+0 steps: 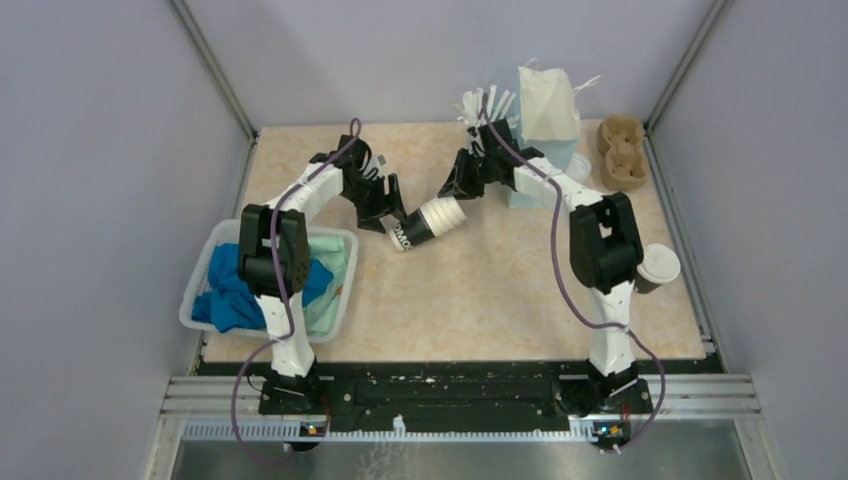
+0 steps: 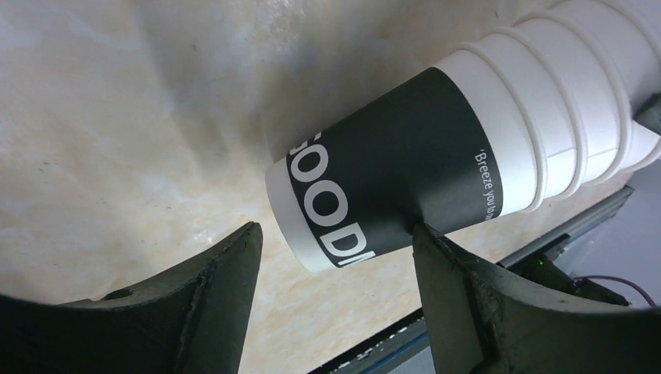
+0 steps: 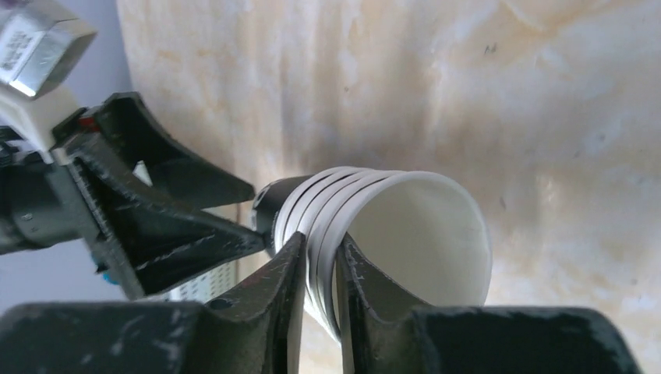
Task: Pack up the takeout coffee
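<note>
Nearest the arm bases, at the right edge of the desk (image 1: 500, 300), your takeout coffee (image 1: 658, 266) stands upright beside the right arm's elbow. A basket (image 1: 197, 280) of blue and green cloths sits at the left. Mid-desk, a stack of lidless paper cups (image 1: 428, 222) lies on its side. Your left gripper (image 2: 335, 234) is spread wide around its base, and your right gripper (image 3: 319, 261) is pinched on its rim. Farther back stand a white paper bag (image 1: 548, 105) and a cup carrier (image 1: 620, 150).
</note>
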Robot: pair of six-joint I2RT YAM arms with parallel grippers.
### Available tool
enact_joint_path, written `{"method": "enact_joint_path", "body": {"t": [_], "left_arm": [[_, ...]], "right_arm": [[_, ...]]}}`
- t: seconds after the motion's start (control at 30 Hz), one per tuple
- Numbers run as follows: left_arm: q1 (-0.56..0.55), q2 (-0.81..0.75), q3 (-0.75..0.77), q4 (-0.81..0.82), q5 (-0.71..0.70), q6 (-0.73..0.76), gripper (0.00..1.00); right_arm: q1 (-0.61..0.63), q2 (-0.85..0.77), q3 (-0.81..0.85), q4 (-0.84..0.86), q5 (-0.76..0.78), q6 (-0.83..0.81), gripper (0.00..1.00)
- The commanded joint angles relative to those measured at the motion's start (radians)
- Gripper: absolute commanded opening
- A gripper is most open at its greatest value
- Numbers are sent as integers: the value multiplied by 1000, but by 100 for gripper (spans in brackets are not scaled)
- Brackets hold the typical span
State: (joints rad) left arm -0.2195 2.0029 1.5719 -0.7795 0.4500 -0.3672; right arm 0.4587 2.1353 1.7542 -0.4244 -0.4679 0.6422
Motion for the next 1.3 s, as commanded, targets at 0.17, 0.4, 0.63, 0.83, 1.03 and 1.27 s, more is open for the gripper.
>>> {"method": "enact_joint_path", "body": {"t": [0.17,0.4,0.63,0.83,1.03,1.27], "left_arm": [[-7,-86,-76,83,18,-12,85],[-8,-270,-168,183,108,-54,96],[-27,-441,-403,388,276,-185,98],[-27,-526,-473,367,199,-200,98],[-27,-547,-489,365,218,-208,98],[-27,-533,-484,358,237,-219,94]], "right_arm": [[21,-261,-84,12,-9,39,3],[218,-305,80,-360,459,-230,0],[408,-256,149,-542,789,-279,0],[450,-258,171,-581,769,-291,33],[450,-328,93,-543,670,-275,51],[449,-342,83,-525,652,-269,27]]}}
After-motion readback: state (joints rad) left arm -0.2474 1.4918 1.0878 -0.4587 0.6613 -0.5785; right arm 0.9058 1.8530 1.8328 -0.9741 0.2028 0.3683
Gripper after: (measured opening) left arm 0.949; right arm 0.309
